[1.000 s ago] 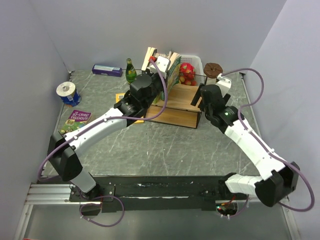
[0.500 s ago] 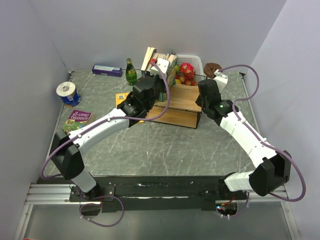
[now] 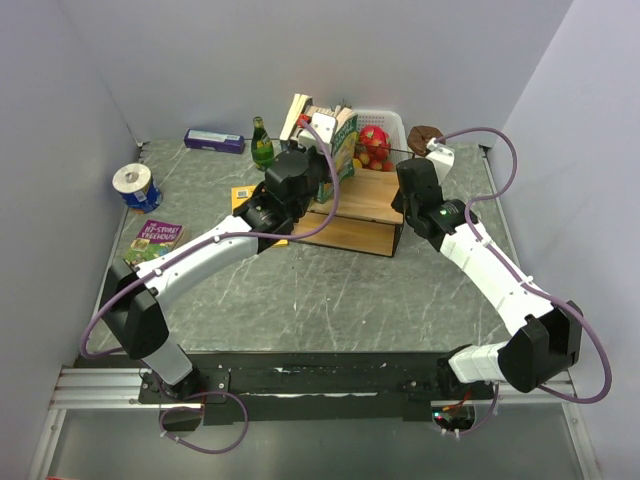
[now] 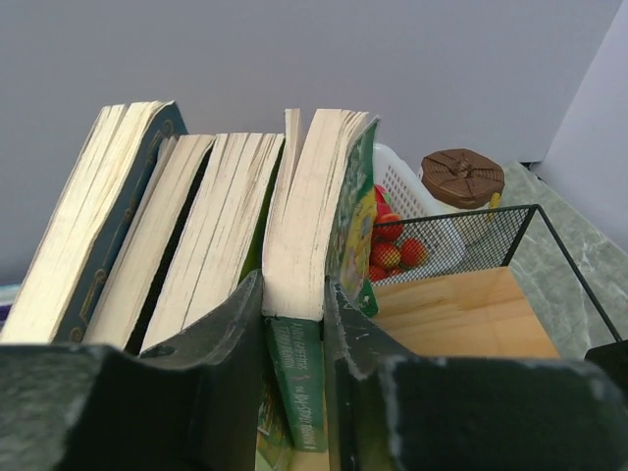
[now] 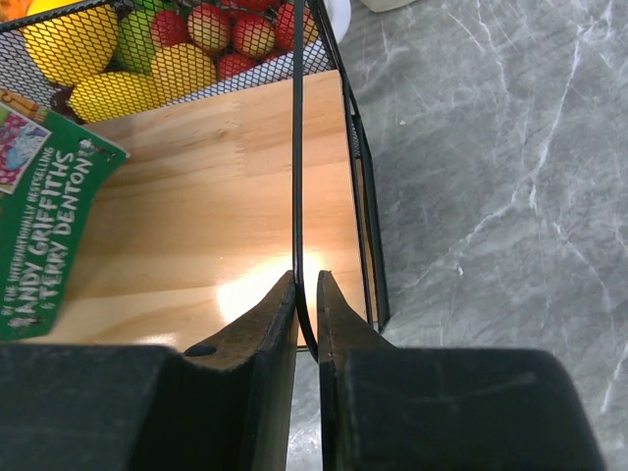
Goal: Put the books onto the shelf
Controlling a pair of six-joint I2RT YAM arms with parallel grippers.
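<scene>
Step in hand: seating the green book (image 4: 319, 216) upright on the shelf (image 3: 365, 205), at the right end of a row of standing books (image 4: 186, 226). The shelf sits mid-bench toward the back edge, with a fruit basket (image 4: 412, 182) just behind it.

Left gripper (image 4: 294, 294): jaws narrow, clamped on the green book's upper end, one jaw on each cover. The book leans a little left against its neighbour, and its bottom corner shows over the wooden board in the right wrist view.

Right gripper (image 5: 306, 285): jaws almost together, pinched on the thin black frame wire (image 5: 297, 147) at the shelf's right end. It holds nothing else and is likely bracing the shelf.

Task not done: the purple book (image 3: 155, 238) lies flat near the left edge of the bench (image 3: 330, 290), well apart from the shelf.

Next, as a judgement: release the green book gently so the row doesn't tip, then back straight out. The purple book is thin and flat, so picking it up probably needs an edge lift.
</scene>
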